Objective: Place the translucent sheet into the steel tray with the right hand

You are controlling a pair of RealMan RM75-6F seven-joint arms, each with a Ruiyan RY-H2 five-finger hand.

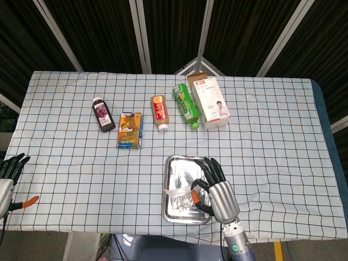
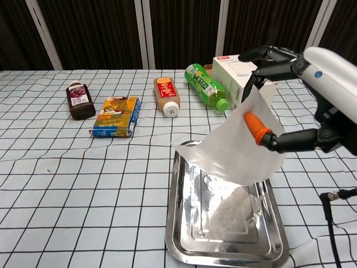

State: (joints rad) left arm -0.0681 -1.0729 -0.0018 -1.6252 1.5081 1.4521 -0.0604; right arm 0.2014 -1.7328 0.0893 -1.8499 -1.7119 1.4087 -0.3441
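Observation:
The steel tray (image 1: 173, 166) (image 2: 184, 223) lies near the table's front edge, right of centre. My right hand (image 1: 216, 191) (image 2: 312, 95) hovers over the tray's right side and pinches the translucent sheet (image 2: 237, 146) (image 1: 178, 194) between thumb and fingers. The sheet hangs down over the tray, its lower part above the tray floor. My left hand (image 1: 7, 179) stays at the far left table edge, fingers apart, holding nothing; it shows only in the head view.
Behind the tray lie a dark juice bottle (image 1: 103, 115), a snack packet (image 1: 129, 130), an orange-labelled bottle (image 1: 159, 112), a green bottle (image 1: 186, 105) and a white box (image 1: 210, 101). A checked cloth (image 1: 65, 157) covers the table.

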